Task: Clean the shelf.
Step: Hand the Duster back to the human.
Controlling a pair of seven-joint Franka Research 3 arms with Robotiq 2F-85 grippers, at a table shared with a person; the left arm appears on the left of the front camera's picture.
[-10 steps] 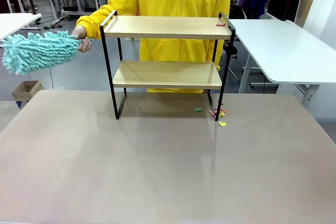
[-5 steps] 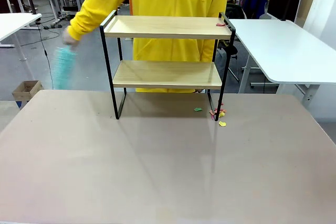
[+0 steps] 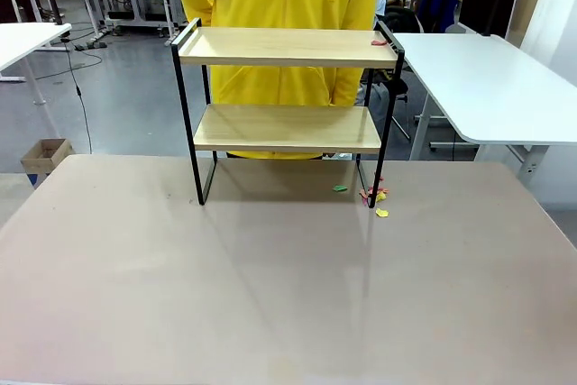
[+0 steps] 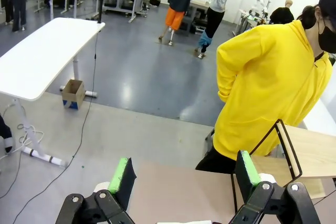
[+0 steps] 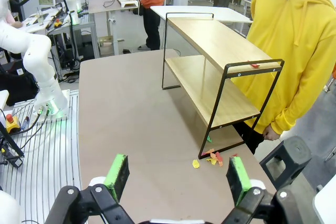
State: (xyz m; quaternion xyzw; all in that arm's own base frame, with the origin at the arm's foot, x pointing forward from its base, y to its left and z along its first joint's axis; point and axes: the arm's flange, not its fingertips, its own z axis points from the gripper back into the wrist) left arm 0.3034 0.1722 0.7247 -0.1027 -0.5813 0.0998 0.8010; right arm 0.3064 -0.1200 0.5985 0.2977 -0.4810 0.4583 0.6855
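Although the shelf (image 3: 287, 110) stood near the far edge of the table (image 3: 270, 295), both boards looked almost bare in the front view; one red scrap (image 3: 379, 42) remained at the top board's right end, and coloured scraps (image 3: 374, 196) lay on the table by the right front leg. From the left wrist, the left gripper (image 4: 186, 179) had its jaws wide apart and empty, with the person (image 4: 273, 87) standing behind the shelf. From the right wrist, the right gripper (image 5: 176, 177) was likewise spread and empty. The cleaning seemed mostly done; the scraps were left.
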